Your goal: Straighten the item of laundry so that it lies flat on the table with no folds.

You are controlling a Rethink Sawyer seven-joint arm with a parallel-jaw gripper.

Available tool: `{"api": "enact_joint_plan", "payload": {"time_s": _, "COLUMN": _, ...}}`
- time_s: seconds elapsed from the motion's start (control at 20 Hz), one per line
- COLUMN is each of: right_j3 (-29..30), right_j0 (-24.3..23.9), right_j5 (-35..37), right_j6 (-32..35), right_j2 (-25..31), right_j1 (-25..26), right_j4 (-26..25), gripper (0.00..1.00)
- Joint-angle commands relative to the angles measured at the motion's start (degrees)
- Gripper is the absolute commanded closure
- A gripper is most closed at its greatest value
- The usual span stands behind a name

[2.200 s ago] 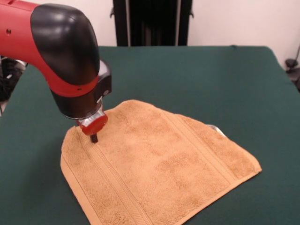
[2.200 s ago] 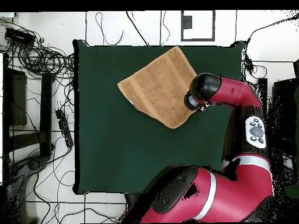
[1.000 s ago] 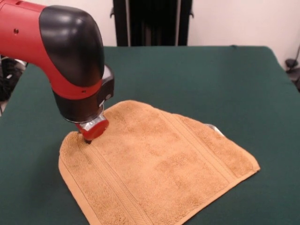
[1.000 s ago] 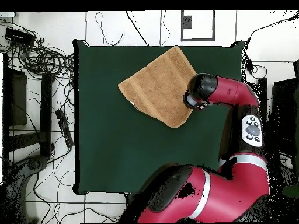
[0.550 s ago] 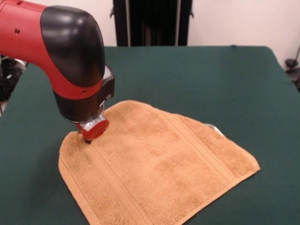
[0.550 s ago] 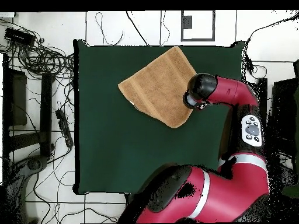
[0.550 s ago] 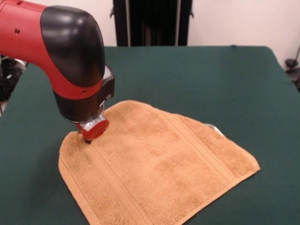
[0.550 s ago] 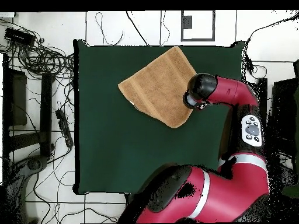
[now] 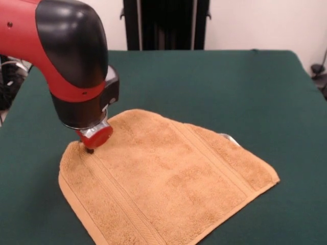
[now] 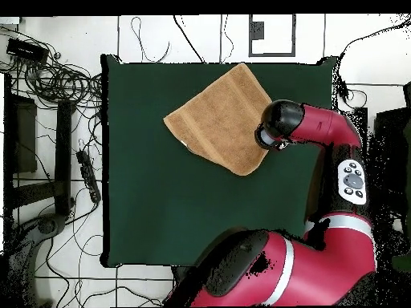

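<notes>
While our gripper point(image 9: 90, 150) presses its dark tip into the orange-tan terry towel point(image 9: 168, 178) near one rounded corner, we cannot tell whether the pincer is apart or together, since only a single tip shows below the red wrist cap. Compared with half a second ago, the tip has moved sideways toward the table's edge, and the towel corner under it has gone with it; the opposite pointed corner has crept the same way. We read this as a drag that slides the whole cloth rather than stretching it. The towel lies spread on the green table point(image 9: 214, 81), toward one end, skewed to the edges in the overhead view point(image 10: 221, 119). A white care label point(image 9: 228, 138) peeks from under the far hem, so that edge may be tucked and needs checking.
</notes>
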Motion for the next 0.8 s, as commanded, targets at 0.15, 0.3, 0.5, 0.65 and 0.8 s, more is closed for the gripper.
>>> {"api": "enact_joint_plan", "payload": {"time_s": 0.15, "right_j3": 4.4, "right_j0": -2.0, "right_j5": -2.8, "right_j6": -11.1, "right_j2": 2.7, "right_j1": -3.8, "right_j4": -3.9, "gripper": 1.0}}
{"api": "enact_joint_plan", "payload": {"time_s": 0.3, "right_j3": 5.1, "right_j0": -2.2, "right_j5": -3.5, "right_j6": -11.4, "right_j2": 2.9, "right_j1": -4.3, "right_j4": -4.4, "gripper": 1.0}}
{"api": "enact_joint_plan", "payload": {"time_s": 0.5, "right_j3": 6.2, "right_j0": -2.3, "right_j5": -4.3, "right_j6": -11.2, "right_j2": 3.1, "right_j1": -4.8, "right_j4": -4.9, "gripper": 1.0}}
{"api": "enact_joint_plan", "payload": {"time_s": 0.65, "right_j3": 6.9, "right_j0": -2.4, "right_j5": -5.4, "right_j6": -10.3, "right_j2": 3.2, "right_j1": -4.8, "right_j4": -5.2, "gripper": 1.0}}
{"api": "enact_joint_plan", "payload": {"time_s": 0.8, "right_j3": 6.6, "right_j0": -2.6, "right_j5": -6.0, "right_j6": -9.6, "right_j2": 3.6, "right_j1": -4.6, "right_j4": -5.6, "gripper": 1.0}}
